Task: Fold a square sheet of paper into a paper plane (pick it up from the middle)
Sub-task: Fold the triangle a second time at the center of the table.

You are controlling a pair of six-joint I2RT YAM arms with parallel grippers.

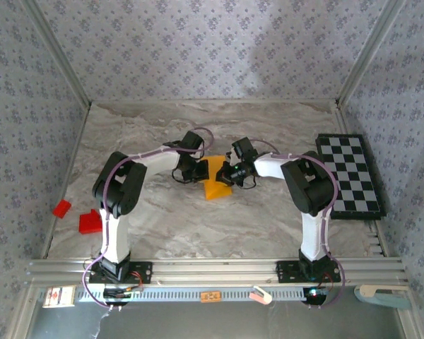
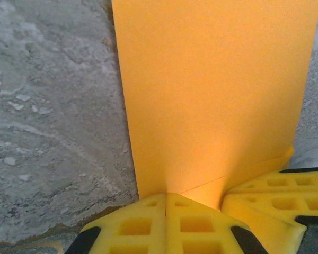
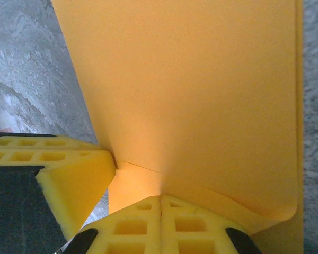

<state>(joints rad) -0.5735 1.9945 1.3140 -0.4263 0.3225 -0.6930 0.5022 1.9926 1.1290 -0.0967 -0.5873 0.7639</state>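
Where fingers (image 2: pixel 148 225) pinch it, the square sheet of paper (image 2: pixel 212 95) is hidden

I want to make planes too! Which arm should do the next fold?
Probably the right gripper: shut on the paper where a bend curls. The left gripper also pinches it, so it's close.

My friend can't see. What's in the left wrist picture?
The orange-yellow paper fills most of the picture, pinched at the bottom by the shut left gripper. The right gripper's yellow fingers sit at its lower right corner, with grey marbled table on the left.
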